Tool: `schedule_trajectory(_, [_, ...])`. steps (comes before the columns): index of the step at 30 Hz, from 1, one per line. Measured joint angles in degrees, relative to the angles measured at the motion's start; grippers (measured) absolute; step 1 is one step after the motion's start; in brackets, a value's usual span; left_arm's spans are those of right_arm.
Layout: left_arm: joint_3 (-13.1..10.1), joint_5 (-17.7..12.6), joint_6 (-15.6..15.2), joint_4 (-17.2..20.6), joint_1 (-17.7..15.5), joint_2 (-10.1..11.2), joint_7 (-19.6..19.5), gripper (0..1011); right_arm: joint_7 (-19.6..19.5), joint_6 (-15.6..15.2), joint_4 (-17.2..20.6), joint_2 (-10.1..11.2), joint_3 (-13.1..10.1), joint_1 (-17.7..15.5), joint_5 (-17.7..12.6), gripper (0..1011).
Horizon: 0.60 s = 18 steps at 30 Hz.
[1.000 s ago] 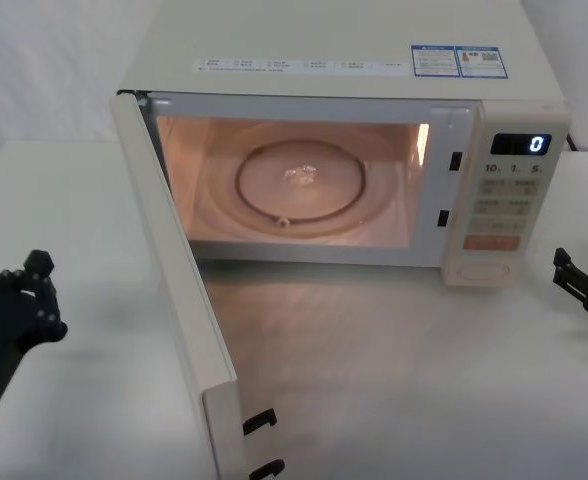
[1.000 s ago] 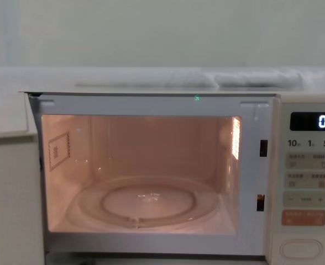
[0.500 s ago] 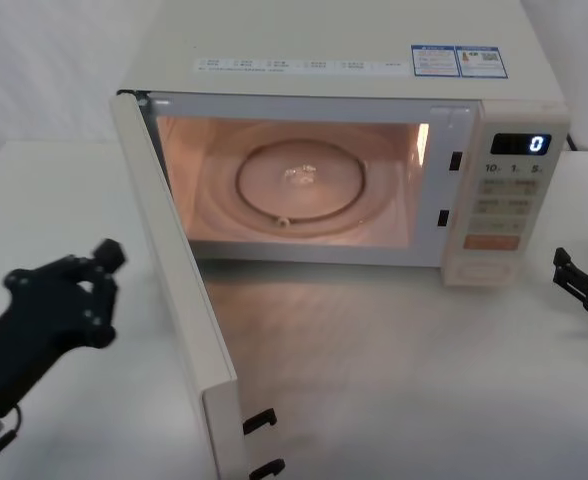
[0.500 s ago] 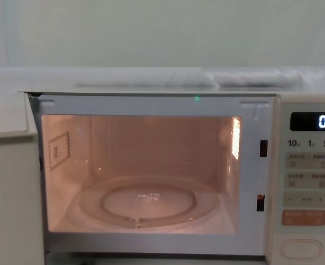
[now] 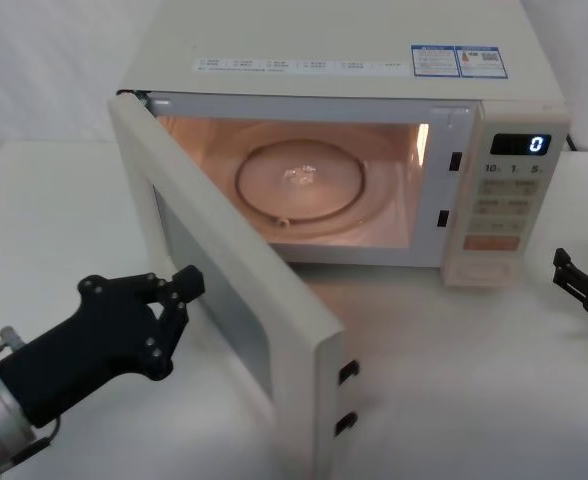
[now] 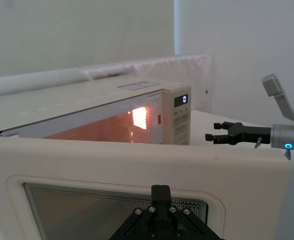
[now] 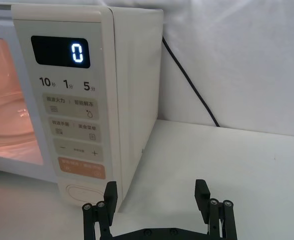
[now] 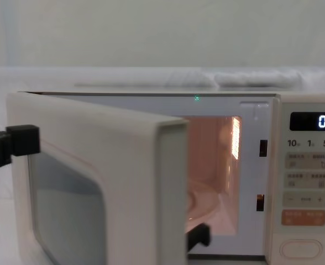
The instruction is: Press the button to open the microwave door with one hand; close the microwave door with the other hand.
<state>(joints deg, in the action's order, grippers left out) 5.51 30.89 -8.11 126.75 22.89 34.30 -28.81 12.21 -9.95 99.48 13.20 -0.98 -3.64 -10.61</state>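
From the head you see the door (image 5: pixel 236 300) half-open over the white tabletop (image 5: pixel 454 380), your left tool (image 5: pixel 174 300) closed against its outer face. From the right wrist, your right tool (image 7: pixel 156 196) is spread beside the button (image 7: pixel 85 193), white wall behind.

Microwave door (image 8: pixel 104 182) half-swung, left hand (image 8: pixel 10 144) at its face — cavity lit

The pale scene is evenly and softly lit, a warm orange glow is cast inside the microwave cavity (image 5: pixel 304 180), and nearby surfaces are rendered slightly blurred.
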Motion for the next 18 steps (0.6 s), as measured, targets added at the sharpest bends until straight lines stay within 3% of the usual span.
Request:
schedule_trajectory(7, [-3.76, 0.34, 1.25, -2.40, -3.98, -0.40, 0.39, 0, 0.00, 0.00, 0.00, 0.00, 0.00, 0.00, 0.00, 1002])
schedule_trajectory(18, [-16.29, -0.60, 1.19, -9.29, -16.10, -3.44, 0.40, 0, 0.00, 0.00, 0.00, 0.00, 0.00, 0.00, 0.00, 1002])
